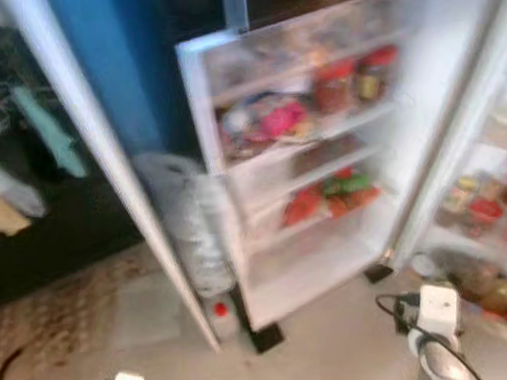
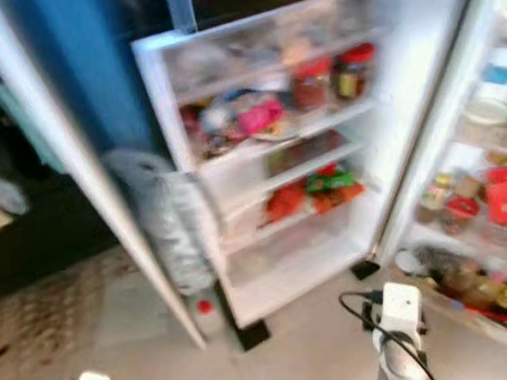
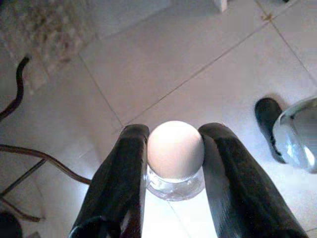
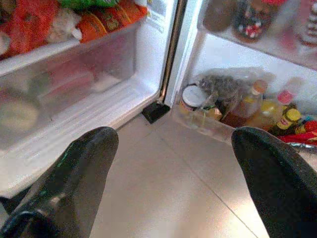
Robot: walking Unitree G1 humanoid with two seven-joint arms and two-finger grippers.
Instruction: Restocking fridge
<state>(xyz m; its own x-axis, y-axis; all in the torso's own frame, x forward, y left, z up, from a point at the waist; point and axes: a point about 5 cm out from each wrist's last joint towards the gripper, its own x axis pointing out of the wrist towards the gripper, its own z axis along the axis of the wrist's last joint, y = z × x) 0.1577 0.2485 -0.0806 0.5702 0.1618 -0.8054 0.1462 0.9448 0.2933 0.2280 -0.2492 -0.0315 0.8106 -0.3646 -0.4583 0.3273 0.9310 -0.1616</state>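
White and round, the lid of a small glass jar (image 3: 175, 159) sits snug between the two black fingers (image 3: 124, 183) of the left hand (image 3: 174, 148). That hand is closed on the jar so it will not drop while it waits over the floor, a little way from the fridge (image 1: 325, 237). I think the jar is the next thing to go in. The right hand (image 4: 173, 148) has its fingers spread wide with nothing between them. It points low at the fridge, maybe to be ready to help. The fridge door (image 1: 303, 161) is swung wide open, so its racks are easy to reach. High in the fridge body stand two jars with red lids (image 1: 354, 79). Beside them lies a pink packet (image 1: 275, 120). One rack down are red and green packets (image 1: 331, 194). The lowest rack in the fridge body looks bare at the front, so there may be room there. Near the foot of the fridge door stand bottles (image 4: 257, 109) and a jar with a pale lid (image 4: 192, 96), close together. The floor (image 3: 208, 74) is pale tile, smooth and shiny, so a dropped jar could break. Beside the fridge body a water bottle (image 1: 196, 236) stands on the floor. Farther from the fridge there is a patterned rug (image 1: 46, 315), and a black cable (image 3: 20, 84) runs over the tile.
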